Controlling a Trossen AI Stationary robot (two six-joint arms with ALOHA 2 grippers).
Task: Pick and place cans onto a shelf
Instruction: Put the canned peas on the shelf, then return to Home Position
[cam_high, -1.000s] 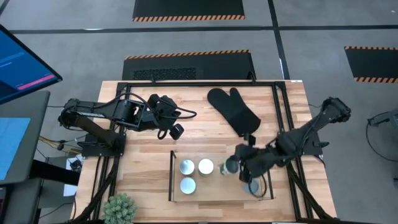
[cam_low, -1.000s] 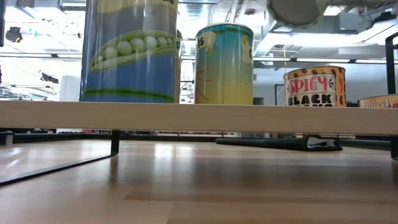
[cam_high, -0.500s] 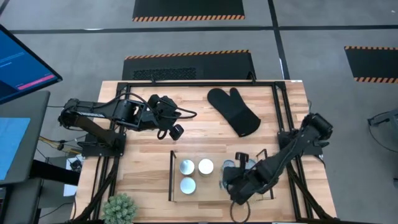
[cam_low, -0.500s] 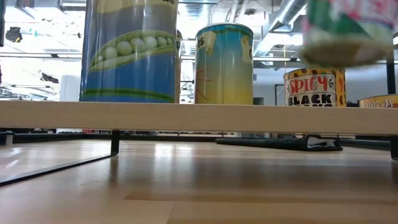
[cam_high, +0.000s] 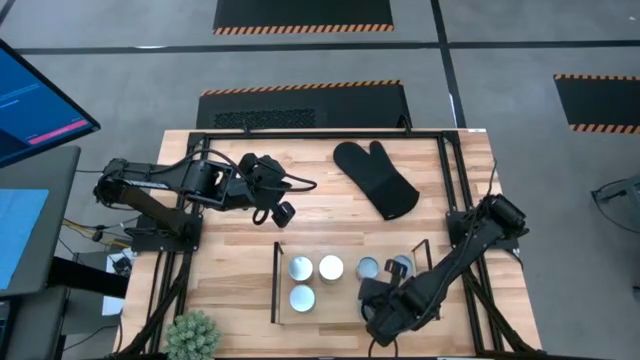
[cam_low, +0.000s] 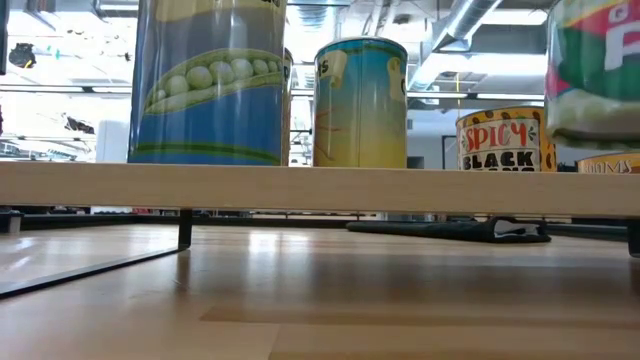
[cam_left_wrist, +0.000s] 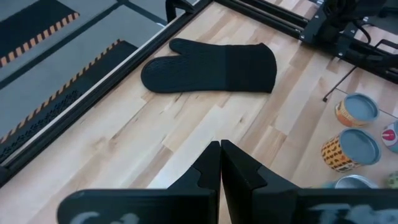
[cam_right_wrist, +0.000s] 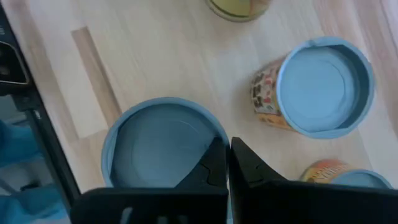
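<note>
Right claw (cam_high: 375, 300) low over the near right end of the shelf (cam_high: 277, 285), fingers pinched nearly together on the rim of the green-label can (cam_low: 595, 70). In the right wrist view the same can (cam_right_wrist: 158, 137) sits directly under the fingertips, blue-grey top up. From table height its base appears to hang just clear of the shelf board (cam_low: 300, 187), upright (gap thin, hard to be sure).

Other cans already on the shelf:
- pea can (cam_low: 210, 80), far left
- yellow-blue can (cam_low: 360, 100), beside it
- spicy bean can (cam_low: 505, 138), behind the held one and close to it

Left claw (cam_left_wrist: 221, 155) shut on nothing, parked over bare wood left of the oven mitt (cam_left_wrist: 211, 65).

Handling, as judged:
- stiff metal wall, no give
- likely full, so some weight for its size
- smooth label and rim, likely slippery under a narrow rim pinch
- safer hold probably across the body, mid-height
- set down square, since a tilted landing could knock the spicy bean can
</note>
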